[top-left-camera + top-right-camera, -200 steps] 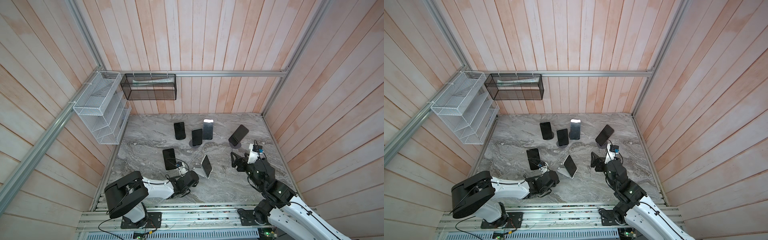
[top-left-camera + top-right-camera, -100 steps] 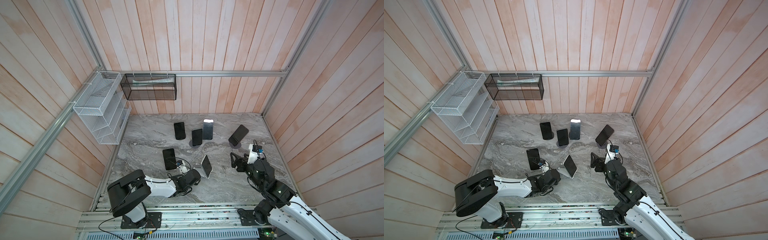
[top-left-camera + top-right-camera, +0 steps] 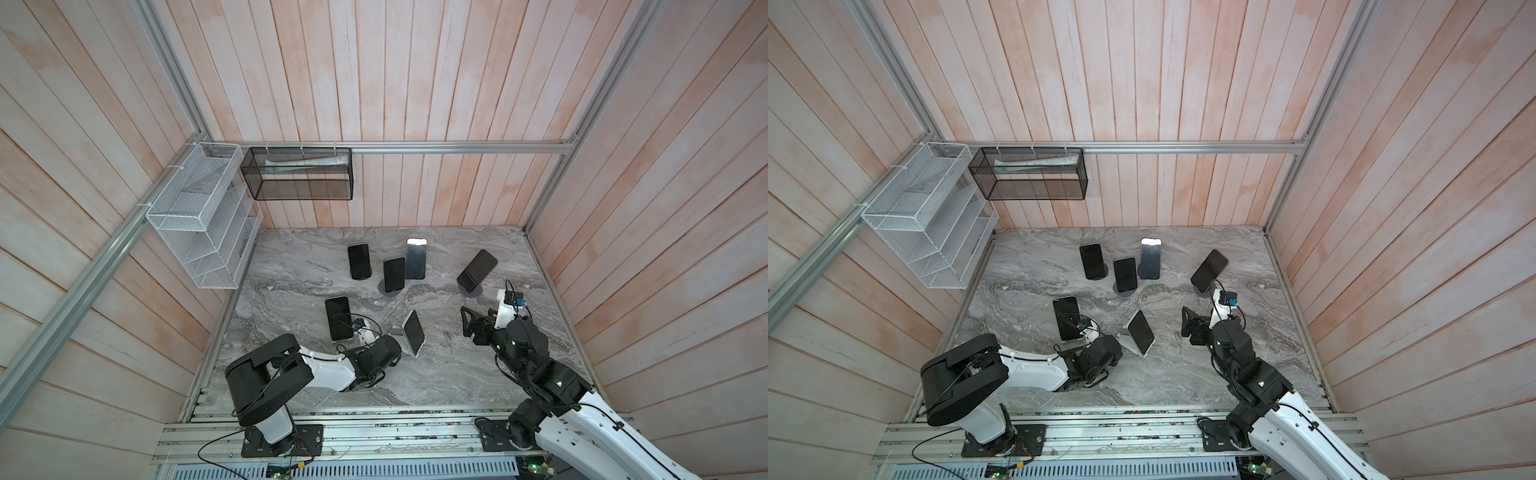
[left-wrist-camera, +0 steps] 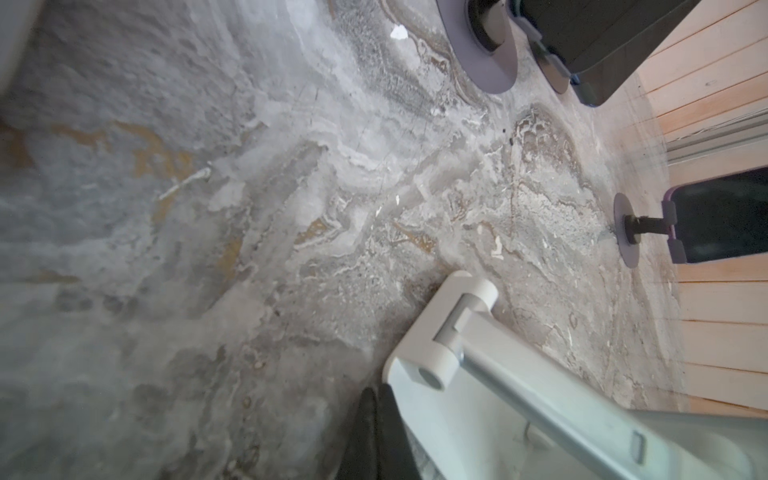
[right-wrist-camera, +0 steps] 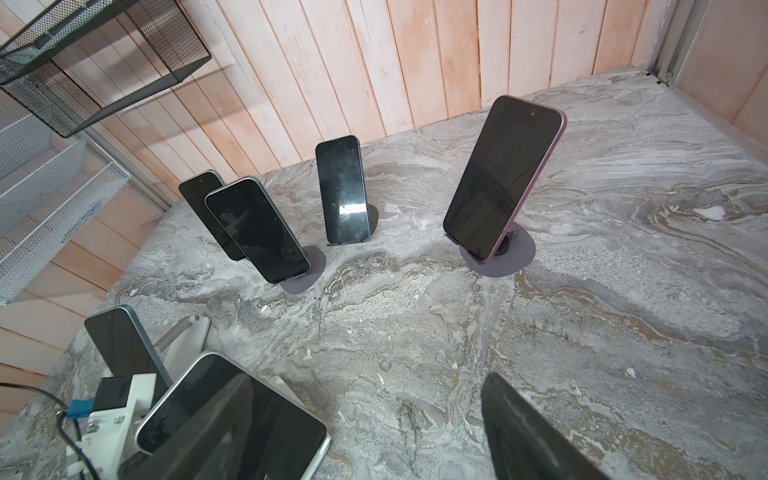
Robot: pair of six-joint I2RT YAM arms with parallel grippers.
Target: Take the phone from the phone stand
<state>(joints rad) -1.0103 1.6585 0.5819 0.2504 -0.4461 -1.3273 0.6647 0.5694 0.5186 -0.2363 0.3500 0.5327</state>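
Note:
The phone (image 3: 414, 331) (image 3: 1140, 331) has a dark screen and leans tilted on a white phone stand (image 3: 399, 335) near the front middle of the marble table. In both top views my left gripper (image 3: 395, 348) (image 3: 1119, 347) lies low beside the stand's base. Its black fingers (image 4: 376, 432) are shut together on nothing, tips against the edge of the white base (image 4: 453, 399). My right gripper (image 3: 467, 326) (image 3: 1187, 325) hovers open to the right of the phone, apart from it. The right wrist view has the phone (image 5: 232, 424) close by and two black fingers (image 5: 528, 436).
Several other dark phones stand on stands: one (image 3: 338, 318) just left of my left wrist, three at the back (image 3: 359, 261) (image 3: 394, 274) (image 3: 416, 258), and a purple one (image 3: 477, 270) behind my right gripper. A white wire rack (image 3: 199, 232) and a black mesh basket (image 3: 297, 174) hang on the walls.
My left gripper has slid a little to the right, up to the white stand's base. The phone and the right arm have not moved.

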